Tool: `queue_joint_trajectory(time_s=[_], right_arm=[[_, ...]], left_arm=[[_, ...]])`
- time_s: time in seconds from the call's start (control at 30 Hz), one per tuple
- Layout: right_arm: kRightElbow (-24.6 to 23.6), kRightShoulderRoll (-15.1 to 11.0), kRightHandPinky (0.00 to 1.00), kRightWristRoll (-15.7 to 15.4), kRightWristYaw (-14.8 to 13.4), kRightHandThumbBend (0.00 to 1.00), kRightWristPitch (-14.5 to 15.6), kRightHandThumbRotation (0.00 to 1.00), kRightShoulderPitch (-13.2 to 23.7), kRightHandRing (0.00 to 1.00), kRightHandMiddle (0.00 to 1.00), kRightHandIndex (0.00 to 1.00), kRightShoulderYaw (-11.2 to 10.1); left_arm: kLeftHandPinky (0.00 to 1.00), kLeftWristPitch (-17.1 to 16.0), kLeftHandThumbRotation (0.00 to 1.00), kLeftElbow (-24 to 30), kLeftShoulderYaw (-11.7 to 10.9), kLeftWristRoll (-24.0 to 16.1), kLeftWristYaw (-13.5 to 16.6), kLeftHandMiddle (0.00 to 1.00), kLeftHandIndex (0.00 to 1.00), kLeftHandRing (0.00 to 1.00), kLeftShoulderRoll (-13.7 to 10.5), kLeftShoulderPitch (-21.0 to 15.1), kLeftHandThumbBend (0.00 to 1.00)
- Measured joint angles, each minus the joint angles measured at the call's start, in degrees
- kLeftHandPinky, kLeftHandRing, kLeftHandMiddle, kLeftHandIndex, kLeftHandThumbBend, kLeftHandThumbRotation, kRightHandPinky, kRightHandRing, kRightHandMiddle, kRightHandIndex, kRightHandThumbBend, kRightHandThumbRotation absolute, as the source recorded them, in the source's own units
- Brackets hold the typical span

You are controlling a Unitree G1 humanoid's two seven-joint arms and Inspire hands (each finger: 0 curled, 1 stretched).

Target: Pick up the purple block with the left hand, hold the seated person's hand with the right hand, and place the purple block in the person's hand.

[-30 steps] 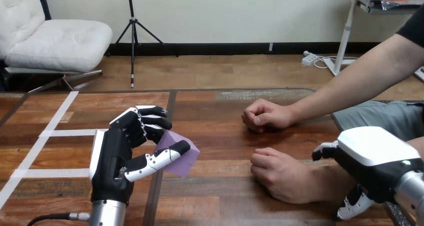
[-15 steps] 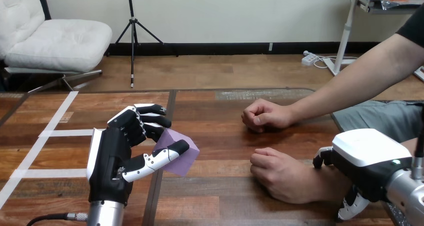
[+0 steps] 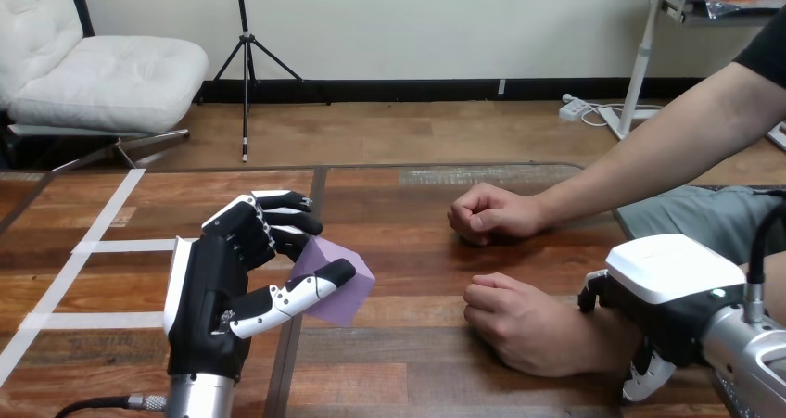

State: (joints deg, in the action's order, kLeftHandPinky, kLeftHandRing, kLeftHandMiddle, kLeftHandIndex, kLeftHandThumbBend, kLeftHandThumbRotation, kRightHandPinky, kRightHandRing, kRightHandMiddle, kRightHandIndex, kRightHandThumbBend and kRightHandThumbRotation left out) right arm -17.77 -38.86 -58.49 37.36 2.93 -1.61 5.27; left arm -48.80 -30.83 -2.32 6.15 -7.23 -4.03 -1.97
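My left hand (image 3: 215, 293) is raised over the table's left half, shut on the purple block (image 3: 341, 277), which is pinched between thumb and curled fingers. The person's near hand (image 3: 519, 323) rests knuckles-up on the wood, loosely curled, right of the block and apart from it. My right hand (image 3: 669, 293) lies over that hand's wrist, white back facing me. Its thumb shows on the wrist's near side and its fingers (image 3: 641, 379) curl down round the far side. The person's other hand (image 3: 491, 214) is a fist farther back.
White tape lines (image 3: 111, 247) cross the table's left part. A dark seam (image 3: 289, 344) runs front to back under the block. The person's forearms come in from the right edge.
My right hand has slid left and slightly down along the person's forearm, settling over the wrist. My left hand has kept hold of the purple block and barely shifted.
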Motion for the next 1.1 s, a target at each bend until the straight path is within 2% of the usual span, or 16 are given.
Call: queue_joint_trajectory(time_s=[0.53, 0.73, 0.93, 1.1], right_arm=[[3.10, 0.00, 0.71, -0.50, 0.00, 0.81, 0.44, 0.01, 2.31, 0.73, 0.74, 0.73, 1.72], [4.49, 0.00, 0.66, -0.70, -0.10, 0.77, 0.44, 0.00, 2.38, 0.69, 0.71, 0.71, 2.20], [5.43, 0.02, 0.56, -1.17, -0.40, 0.75, 1.06, 0.00, 2.58, 0.63, 0.66, 0.68, 3.02], [5.65, 0.02, 0.56, -1.56, -0.36, 0.73, 1.93, 0.00, 3.30, 0.64, 0.67, 0.69, 3.49]], left_arm=[[0.36, 0.00, 0.10, 0.35, -0.45, -0.08, 0.00, 0.51, 0.55, 0.43, 0.06, 0.03, 0.82], [0.36, 0.00, 0.10, 0.63, -0.58, -0.07, 0.00, 0.51, 0.55, 0.42, 0.05, 0.28, 0.82], [0.36, 0.00, 0.10, 1.19, -0.63, -0.10, 0.00, 0.51, 0.55, 0.42, 0.05, 0.78, 0.82], [0.36, 0.00, 0.11, 1.30, -0.63, -0.15, -0.02, 0.51, 0.55, 0.42, 0.06, 1.02, 0.82]])
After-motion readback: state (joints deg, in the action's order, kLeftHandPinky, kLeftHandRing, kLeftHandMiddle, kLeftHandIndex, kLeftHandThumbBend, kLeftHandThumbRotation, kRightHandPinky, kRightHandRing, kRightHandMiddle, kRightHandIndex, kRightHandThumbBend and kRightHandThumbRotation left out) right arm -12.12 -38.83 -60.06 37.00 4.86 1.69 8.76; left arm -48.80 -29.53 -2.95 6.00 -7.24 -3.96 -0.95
